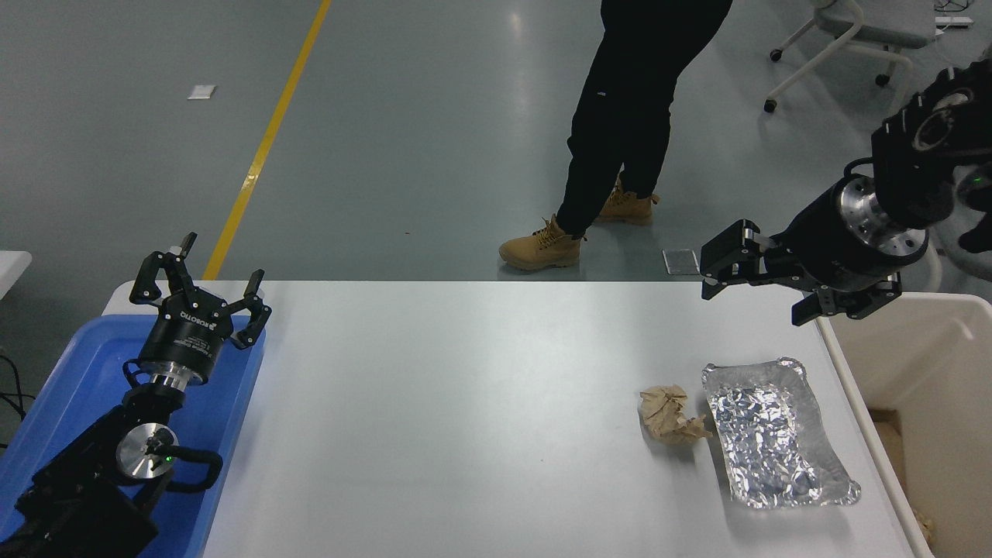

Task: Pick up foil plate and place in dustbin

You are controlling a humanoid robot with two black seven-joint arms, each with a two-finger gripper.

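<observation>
Two tools show: the right tool [756, 291], jaws wide and empty, hangs over the desk's [465, 403] far right corner. The foil plate [775, 434] lies flat beside the dustbin [914, 372], handy for dropping. The left tool [198, 291] sits parked, spread wide.

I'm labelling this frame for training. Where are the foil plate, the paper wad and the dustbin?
foil plate [771, 434]: head view, on its crinkled floor.
paper wad [668, 415]: head view, on its middle.
dustbin [922, 364]: head view, on its inner far wall.
</observation>
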